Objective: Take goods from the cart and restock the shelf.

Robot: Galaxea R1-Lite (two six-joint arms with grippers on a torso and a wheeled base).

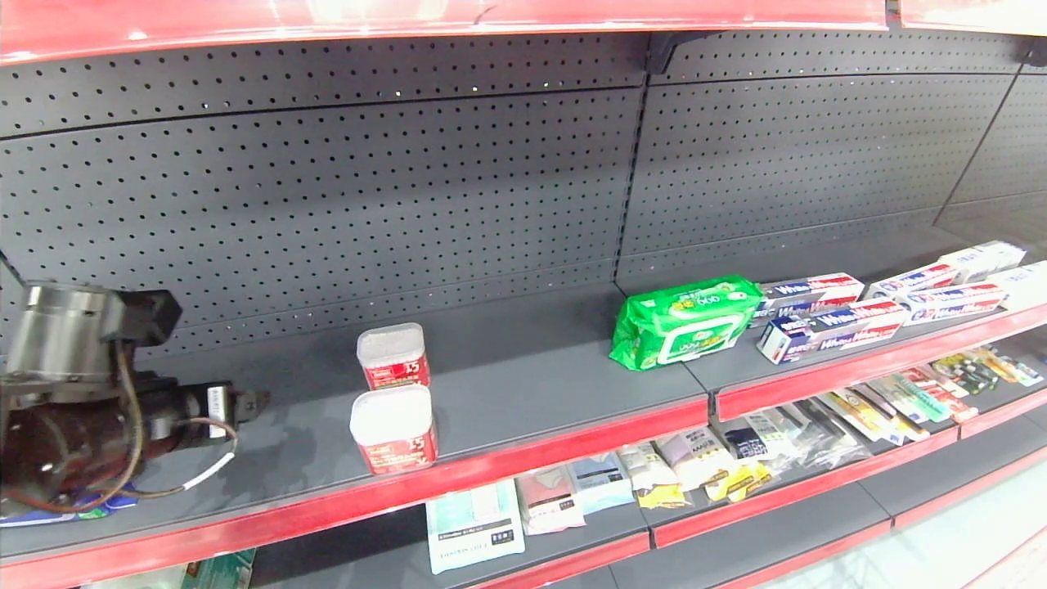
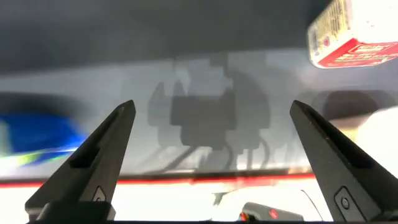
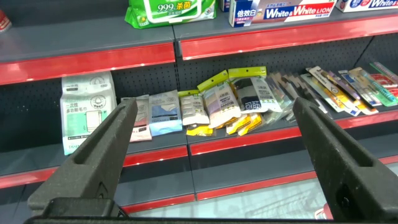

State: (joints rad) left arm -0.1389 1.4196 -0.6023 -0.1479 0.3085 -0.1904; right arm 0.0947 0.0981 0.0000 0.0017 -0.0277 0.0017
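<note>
Shelf [image 1: 532,384] holds 2 red-and-white tubs [image 1: 394,425], a green wipes pack [image 1: 683,319] and toothpaste boxes [image 1: 826,323]. Left gripper [image 2: 211,104] hovers spread and empty over it, beside something blue [image 2: 37,140], perhaps a packet. Right gripper [image 3: 214,101], also spread, faces lower shelves [image 3: 267,144].

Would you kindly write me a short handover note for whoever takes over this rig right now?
Left gripper: open, empty, low over the left end of the grey metal shelf, beside a blurred blue pack lying there.
Right gripper: open, empty, facing the lower shelves of flat packets.
Done: two red tubs with white lids, a green wipes pack and white toothpaste boxes sit on the shelf.
Left: likely fetch the next item from the cart.
</note>
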